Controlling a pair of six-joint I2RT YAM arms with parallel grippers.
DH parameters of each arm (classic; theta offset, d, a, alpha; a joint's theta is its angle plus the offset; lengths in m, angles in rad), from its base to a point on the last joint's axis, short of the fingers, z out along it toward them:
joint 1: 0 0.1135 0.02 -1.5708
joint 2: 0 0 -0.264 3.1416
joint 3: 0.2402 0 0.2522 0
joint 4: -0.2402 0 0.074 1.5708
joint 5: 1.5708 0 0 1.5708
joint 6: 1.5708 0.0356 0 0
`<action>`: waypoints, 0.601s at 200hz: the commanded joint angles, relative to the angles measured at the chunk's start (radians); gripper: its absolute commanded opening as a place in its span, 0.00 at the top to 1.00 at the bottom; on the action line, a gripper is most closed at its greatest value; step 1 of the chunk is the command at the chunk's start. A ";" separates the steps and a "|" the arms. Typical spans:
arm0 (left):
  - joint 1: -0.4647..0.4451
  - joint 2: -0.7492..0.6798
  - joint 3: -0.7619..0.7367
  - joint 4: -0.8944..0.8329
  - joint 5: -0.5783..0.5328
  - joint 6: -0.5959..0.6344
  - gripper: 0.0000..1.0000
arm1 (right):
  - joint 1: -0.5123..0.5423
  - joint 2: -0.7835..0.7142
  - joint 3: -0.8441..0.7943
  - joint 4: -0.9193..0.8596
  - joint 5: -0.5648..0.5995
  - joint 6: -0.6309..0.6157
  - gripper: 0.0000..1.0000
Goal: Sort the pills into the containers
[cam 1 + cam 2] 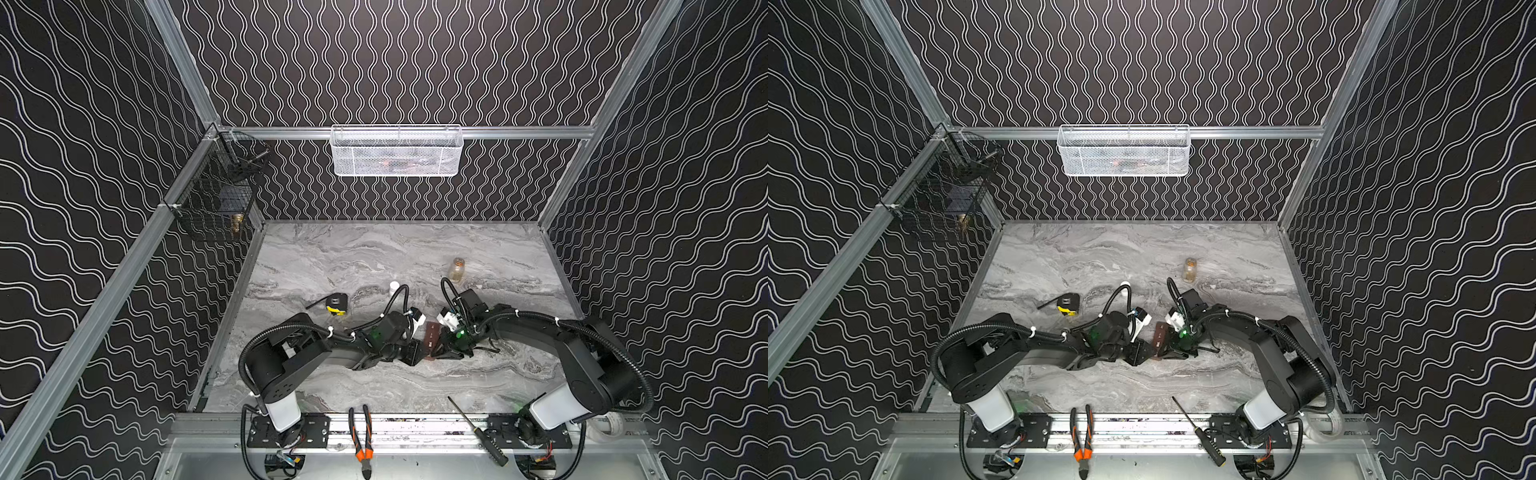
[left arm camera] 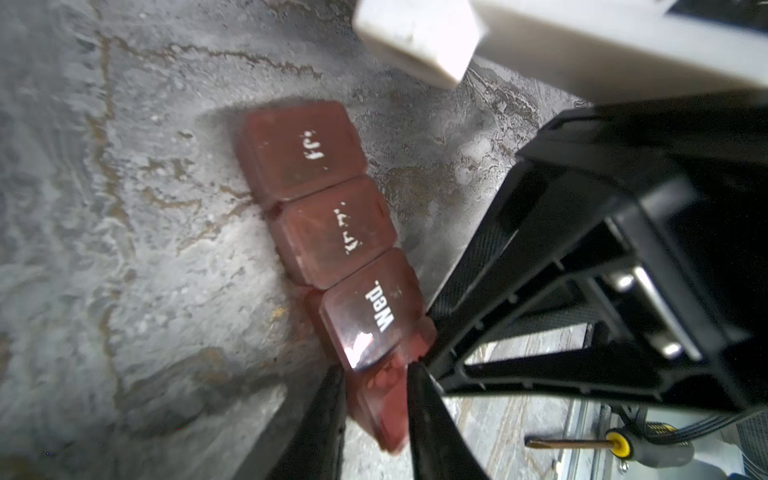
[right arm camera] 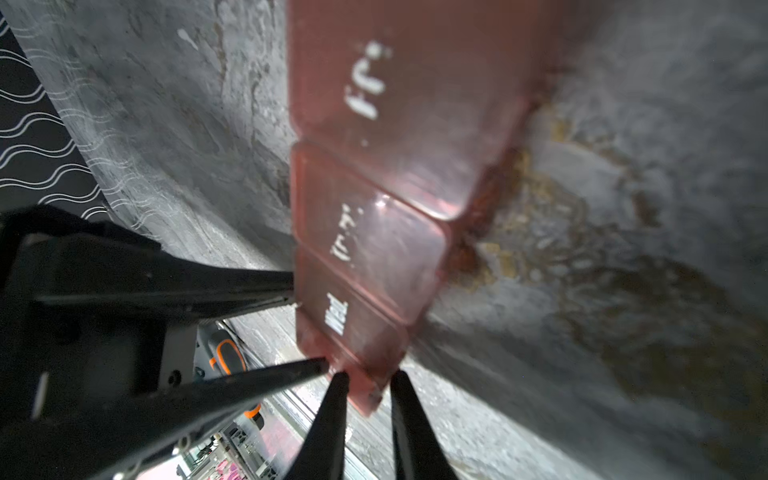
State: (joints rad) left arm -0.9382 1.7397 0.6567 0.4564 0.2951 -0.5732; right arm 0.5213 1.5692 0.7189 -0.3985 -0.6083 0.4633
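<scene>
The containers (image 1: pixel 432 337) (image 1: pixel 1160 337), a reddish-brown strip of joined lidded compartments with white lettering, lie on the marble table between my two arms. In the left wrist view the strip (image 2: pixel 332 232) shows a "Wed." lid, and its end compartment sits at my left gripper's open fingers. My right gripper (image 3: pixel 370 374) is open at the same end of the strip (image 3: pixel 374 249), beside the left fingers (image 3: pixel 232 291). Pale roundish shapes show inside the end compartment; I cannot tell whether they are pills.
An amber bottle (image 1: pixel 457 269) and a white cap (image 1: pixel 394 286) stand behind the arms, with a yellow-black tape measure (image 1: pixel 337 303) to the left. Pliers (image 1: pixel 360 436) and a screwdriver (image 1: pixel 478 430) lie on the front rail. A white basket (image 1: pixel 397 151) and a black wire basket (image 1: pixel 216 195) hang on the walls.
</scene>
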 commanded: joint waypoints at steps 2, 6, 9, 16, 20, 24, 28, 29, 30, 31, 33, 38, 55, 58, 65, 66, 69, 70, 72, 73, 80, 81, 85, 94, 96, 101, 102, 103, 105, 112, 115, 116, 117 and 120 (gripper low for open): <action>-0.013 0.005 -0.015 -0.076 0.007 -0.016 0.74 | 0.005 0.012 -0.015 0.031 0.022 0.016 0.80; -0.014 0.004 -0.017 -0.075 0.007 -0.018 0.74 | 0.004 0.011 -0.016 0.033 0.024 0.019 0.80; -0.014 0.002 -0.019 -0.076 0.009 -0.019 0.74 | 0.005 0.012 -0.016 0.034 0.024 0.020 0.80; -0.016 0.002 -0.022 -0.077 0.012 -0.022 0.75 | 0.005 0.010 -0.016 0.035 0.027 0.021 0.80; -0.017 0.001 -0.025 -0.077 0.014 -0.024 0.75 | 0.005 0.010 -0.018 0.036 0.027 0.024 0.80; -0.017 0.001 -0.026 -0.078 0.016 -0.025 0.76 | 0.005 0.008 -0.018 0.038 0.027 0.026 0.80; -0.017 0.000 -0.030 -0.080 0.018 -0.027 0.76 | 0.005 0.008 -0.018 0.039 0.028 0.027 0.80; -0.018 0.000 -0.030 -0.080 0.019 -0.028 0.76 | 0.005 0.008 -0.018 0.039 0.029 0.027 0.80; -0.019 0.001 -0.031 -0.080 0.019 -0.028 0.76 | 0.005 0.007 -0.018 0.039 0.029 0.027 0.80; -0.019 0.001 -0.031 -0.080 0.018 -0.028 0.76 | 0.004 0.006 -0.019 0.040 0.029 0.028 0.80; -0.019 0.000 -0.032 -0.082 0.019 -0.030 0.76 | 0.005 0.005 -0.019 0.041 0.030 0.030 0.80; -0.020 0.000 -0.034 -0.085 0.021 -0.031 0.76 | 0.005 0.005 -0.019 0.042 0.032 0.032 0.80; -0.028 -0.002 -0.039 -0.093 0.023 -0.038 0.75 | 0.005 -0.001 -0.019 0.046 0.038 0.040 0.77; -0.029 -0.002 -0.038 -0.097 0.023 -0.039 0.76 | 0.005 -0.002 -0.019 0.047 0.038 0.041 0.77; -0.032 -0.002 -0.037 -0.103 0.021 -0.040 0.75 | 0.005 -0.004 -0.019 0.047 0.040 0.044 0.77; -0.033 -0.002 -0.037 -0.104 0.020 -0.040 0.75 | 0.005 -0.004 -0.018 0.047 0.040 0.044 0.77; -0.034 -0.003 -0.037 -0.106 0.019 -0.040 0.75 | 0.004 -0.006 -0.018 0.047 0.041 0.044 0.76; -0.035 -0.002 -0.037 -0.106 0.019 -0.040 0.75 | 0.004 -0.005 -0.018 0.047 0.041 0.044 0.76; -0.036 -0.003 -0.038 -0.108 0.020 -0.040 0.75 | 0.004 -0.006 -0.018 0.046 0.043 0.044 0.76; -0.037 -0.002 -0.038 -0.109 0.020 -0.040 0.75 | 0.004 -0.006 -0.018 0.046 0.043 0.045 0.76; -0.038 -0.002 -0.037 -0.113 0.021 -0.040 0.75 | 0.003 -0.011 -0.016 0.046 0.048 0.047 0.75; -0.038 -0.002 -0.037 -0.115 0.021 -0.040 0.75 | 0.003 -0.011 -0.016 0.046 0.049 0.047 0.75; -0.039 -0.002 -0.036 -0.117 0.021 -0.040 0.75 | 0.003 -0.014 -0.016 0.046 0.050 0.050 0.75; -0.039 -0.002 -0.033 -0.125 0.022 -0.040 0.75 | 0.002 -0.020 -0.017 0.044 0.055 0.053 0.74; -0.040 -0.002 -0.032 -0.126 0.021 -0.040 0.75 | 0.002 -0.021 -0.018 0.045 0.056 0.054 0.74; -0.040 -0.004 -0.032 -0.129 0.021 -0.039 0.75 | 0.000 -0.024 -0.019 0.045 0.058 0.056 0.73; -0.039 -0.004 -0.032 -0.131 0.021 -0.040 0.75 | 0.000 -0.025 -0.019 0.045 0.058 0.057 0.73; -0.039 -0.004 -0.032 -0.131 0.021 -0.039 0.75 | 0.000 -0.026 -0.019 0.046 0.058 0.057 0.73; -0.040 -0.004 -0.031 -0.133 0.021 -0.040 0.75 | 0.000 -0.027 -0.019 0.046 0.058 0.057 0.73; -0.040 -0.006 -0.030 -0.138 0.019 -0.041 0.75 | -0.001 -0.033 -0.022 0.047 0.060 0.060 0.73; -0.040 -0.005 -0.030 -0.142 0.017 -0.042 0.75 | -0.002 -0.036 -0.024 0.047 0.061 0.061 0.73; -0.040 -0.005 -0.030 -0.143 0.017 -0.041 0.75 | -0.003 -0.036 -0.024 0.048 0.061 0.061 0.73; -0.040 -0.006 -0.029 -0.143 0.017 -0.041 0.75 | -0.003 -0.037 -0.025 0.048 0.061 0.063 0.73; -0.040 -0.006 -0.029 -0.145 0.016 -0.043 0.75 | -0.004 -0.038 -0.027 0.050 0.061 0.063 0.73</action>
State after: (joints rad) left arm -0.9703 1.7283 0.6300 0.4835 0.2623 -0.6041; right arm 0.5220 1.5452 0.6998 -0.3862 -0.5911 0.5087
